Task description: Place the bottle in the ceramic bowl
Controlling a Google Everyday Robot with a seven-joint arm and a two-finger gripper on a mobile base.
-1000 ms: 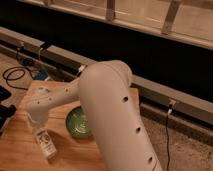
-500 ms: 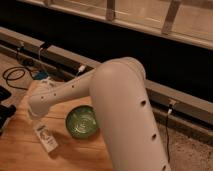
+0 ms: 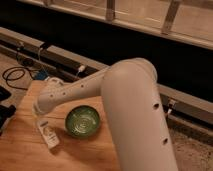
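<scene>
The white bottle (image 3: 48, 134) is at the left of the wooden table (image 3: 22, 152), tilted, with its top end under the tip of my arm. The green ceramic bowl (image 3: 82, 121) sits just right of it, upright and empty, with a swirled inside. My gripper (image 3: 43, 119) is at the end of the big white arm, right over the bottle's upper end and left of the bowl's rim. The arm's wrist hides the gripper itself. I cannot tell if the bottle rests on the table or hangs just above it.
Black cables (image 3: 15, 76) and a blue object (image 3: 42, 75) lie on the floor beyond the table's far left corner. A dark object (image 3: 5, 114) is at the table's left edge. A low ledge and dark wall run behind. My arm's bulk covers the table's right side.
The arm has swung back and to the right, uncovering the whole bowl. The bottle has shifted slightly up and toward the bowl with the arm's tip.
</scene>
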